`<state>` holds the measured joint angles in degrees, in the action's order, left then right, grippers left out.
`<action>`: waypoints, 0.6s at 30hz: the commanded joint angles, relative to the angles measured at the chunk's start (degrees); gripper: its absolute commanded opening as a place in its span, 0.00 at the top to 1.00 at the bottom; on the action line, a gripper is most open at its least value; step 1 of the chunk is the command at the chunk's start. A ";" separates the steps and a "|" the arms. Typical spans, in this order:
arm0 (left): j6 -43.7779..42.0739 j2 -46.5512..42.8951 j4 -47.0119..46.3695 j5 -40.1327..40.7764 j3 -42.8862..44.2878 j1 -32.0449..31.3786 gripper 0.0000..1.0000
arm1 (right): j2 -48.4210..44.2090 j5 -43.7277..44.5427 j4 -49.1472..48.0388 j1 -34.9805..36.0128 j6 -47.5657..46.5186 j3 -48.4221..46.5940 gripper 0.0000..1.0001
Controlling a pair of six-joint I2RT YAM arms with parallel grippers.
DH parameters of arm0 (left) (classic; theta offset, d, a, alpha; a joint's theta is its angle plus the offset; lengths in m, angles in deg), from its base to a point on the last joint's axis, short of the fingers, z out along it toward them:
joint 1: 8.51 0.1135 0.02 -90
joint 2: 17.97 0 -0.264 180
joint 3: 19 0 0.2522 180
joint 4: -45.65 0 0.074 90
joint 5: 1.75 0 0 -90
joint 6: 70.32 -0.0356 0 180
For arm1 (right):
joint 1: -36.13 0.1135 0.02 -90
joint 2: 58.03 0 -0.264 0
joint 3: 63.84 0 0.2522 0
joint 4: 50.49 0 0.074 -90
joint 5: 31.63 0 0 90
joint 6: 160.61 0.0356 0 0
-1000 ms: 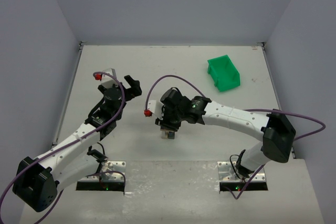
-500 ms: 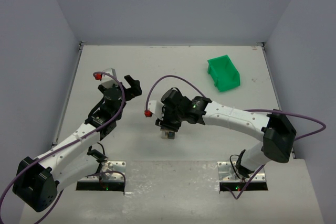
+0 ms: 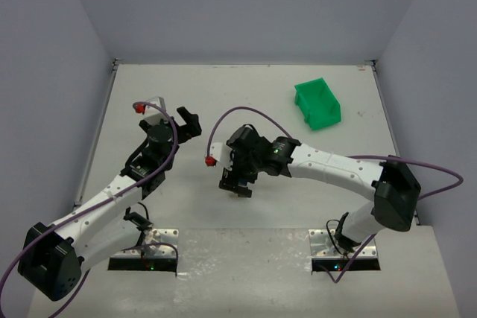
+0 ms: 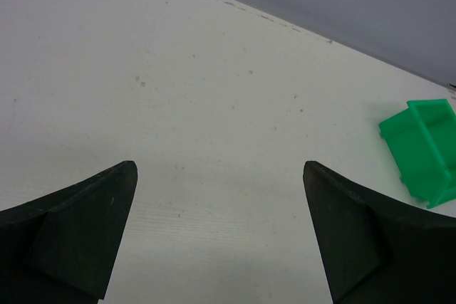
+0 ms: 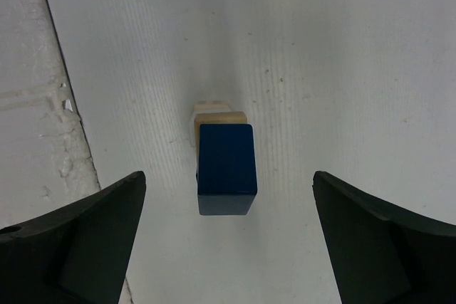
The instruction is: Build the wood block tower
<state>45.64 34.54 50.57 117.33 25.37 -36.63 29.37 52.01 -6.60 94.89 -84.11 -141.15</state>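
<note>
The wood block tower stands on the white table [image 5: 342, 69], seen from above in the right wrist view. Its top is a dark blue block [image 5: 226, 165], with a tan block [image 5: 221, 117] and a paler piece just showing beneath. My right gripper [image 5: 228, 176] is open, one finger on each side of the tower with a clear gap to both. In the top view the right gripper [image 3: 237, 182] hangs over the tower and hides most of it. My left gripper [image 3: 189, 123] is open above bare table, far left of the tower; its fingers [image 4: 85, 226] hold nothing.
A green plastic bin [image 3: 318, 103] sits at the back right of the table, also in the left wrist view [image 4: 424, 151]. Grey walls close in the table on three sides. A rougher metal plate [image 5: 28, 105] borders the table near the tower.
My right gripper has opened and let go of the dark blue block, which now rests on the tower. The left arm has not moved.
</note>
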 commanded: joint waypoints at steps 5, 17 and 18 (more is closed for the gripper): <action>-0.32 -1.18 -2.72 -0.25 0.24 -0.47 0.00 | -7.12 5.07 -3.93 0.33 2.67 -1.52 0.01; 0.82 0.18 -2.24 1.83 0.40 -0.45 0.00 | -24.42 13.10 -20.67 -26.80 25.78 13.94 0.01; 1.22 0.95 -2.56 2.20 0.41 -0.44 0.00 | -25.66 14.29 -20.86 -29.32 27.26 15.78 0.01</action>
<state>45.76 34.60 50.59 117.94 25.37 -36.63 7.43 63.18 -22.16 72.40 -66.98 -130.35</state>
